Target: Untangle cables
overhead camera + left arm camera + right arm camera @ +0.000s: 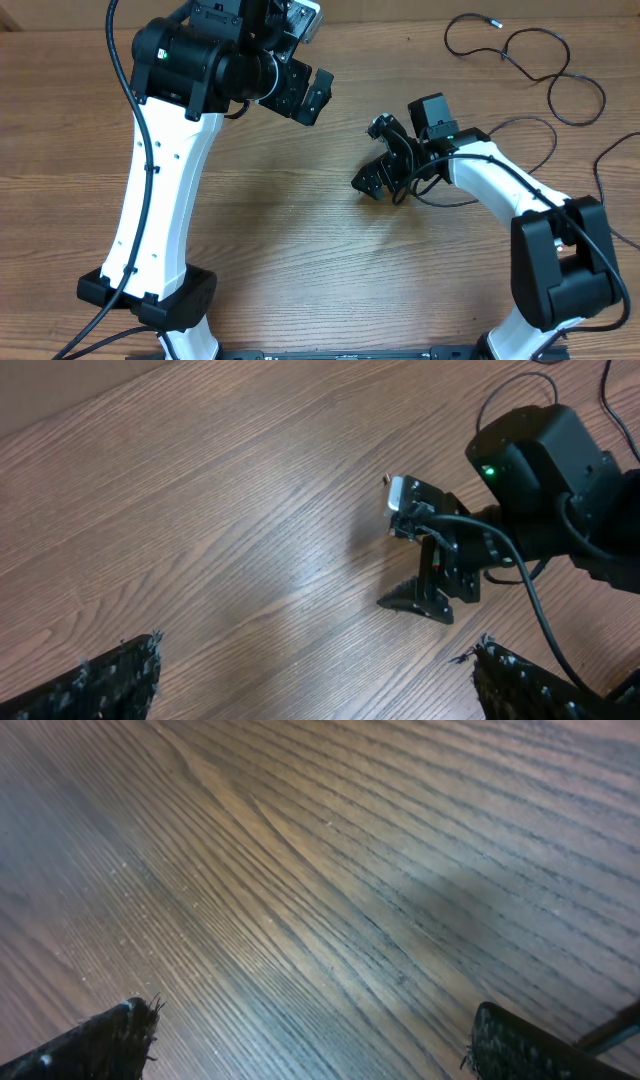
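Note:
The cables (528,62) are thin black cords lying as loose loops on the wooden table at the far right, with a small silvery plug end at the top. Another thin black cord (612,160) runs by the right edge. My left gripper (315,98) is open and empty, held above the table's upper middle, far from the cables. My right gripper (375,155) is open and empty, low over bare wood in the middle, left of the loops. The left wrist view shows its open fingers (315,660) and the right gripper (430,575) beyond. The right wrist view shows open fingers (310,1030) over bare wood.
The wooden table (300,240) fills the view. The left arm's white link (160,180) stands at the left, the right arm's (500,180) at the right. A thin black cord shows at the top right of the left wrist view (610,380).

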`<act>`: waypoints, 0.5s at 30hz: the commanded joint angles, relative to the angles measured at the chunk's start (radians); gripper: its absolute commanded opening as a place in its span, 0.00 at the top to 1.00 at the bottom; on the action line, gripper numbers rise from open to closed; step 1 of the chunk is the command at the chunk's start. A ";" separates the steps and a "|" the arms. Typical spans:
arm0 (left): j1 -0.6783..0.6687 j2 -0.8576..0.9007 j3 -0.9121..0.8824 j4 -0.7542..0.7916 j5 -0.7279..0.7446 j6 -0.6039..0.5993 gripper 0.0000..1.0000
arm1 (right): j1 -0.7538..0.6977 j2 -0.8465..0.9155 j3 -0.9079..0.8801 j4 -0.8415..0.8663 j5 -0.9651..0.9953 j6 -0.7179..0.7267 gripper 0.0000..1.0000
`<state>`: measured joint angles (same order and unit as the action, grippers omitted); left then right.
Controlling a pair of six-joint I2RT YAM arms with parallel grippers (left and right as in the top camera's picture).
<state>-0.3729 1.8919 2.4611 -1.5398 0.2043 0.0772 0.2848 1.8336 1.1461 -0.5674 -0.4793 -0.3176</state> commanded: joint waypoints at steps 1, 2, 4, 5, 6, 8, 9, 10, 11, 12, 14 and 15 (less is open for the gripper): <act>0.000 0.001 0.006 0.000 -0.005 -0.014 0.00 | 0.002 0.037 0.005 0.007 0.007 0.011 0.00; 0.000 0.001 0.006 -0.001 -0.005 -0.014 0.00 | 0.002 0.041 0.005 0.008 0.008 0.011 0.00; 0.000 0.001 0.006 -0.001 -0.005 -0.014 0.00 | 0.002 0.043 0.005 0.014 0.021 0.021 0.00; 0.000 0.001 0.006 -0.001 -0.005 -0.014 0.00 | 0.002 0.043 0.005 0.019 0.035 0.035 0.00; 0.000 0.001 0.006 -0.001 -0.005 -0.014 0.00 | 0.001 0.043 0.005 0.023 0.045 0.038 0.00; 0.000 0.001 0.006 0.000 -0.005 -0.014 0.00 | 0.001 0.045 0.005 0.029 0.054 0.041 0.00; 0.000 0.001 0.006 -0.001 -0.005 -0.014 0.00 | 0.001 0.045 0.005 0.029 0.058 0.041 0.00; 0.000 0.001 0.006 -0.001 -0.005 -0.014 0.00 | 0.001 0.047 0.005 0.029 0.062 0.042 0.00; 0.000 0.001 0.006 -0.001 -0.005 -0.014 0.00 | 0.001 0.050 0.005 0.029 0.069 0.048 0.00; 0.000 0.001 0.006 0.000 -0.005 -0.014 0.00 | 0.001 0.055 0.005 0.033 0.087 0.061 0.00; 0.000 0.001 0.006 -0.001 -0.005 -0.014 0.00 | 0.001 0.069 0.005 0.032 0.121 0.064 0.00; 0.000 0.001 0.006 -0.001 -0.005 -0.014 0.00 | 0.001 0.076 0.005 0.032 0.134 0.071 0.00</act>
<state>-0.3729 1.8919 2.4611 -1.5414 0.2043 0.0772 0.2848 1.8797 1.1461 -0.5404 -0.4019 -0.2714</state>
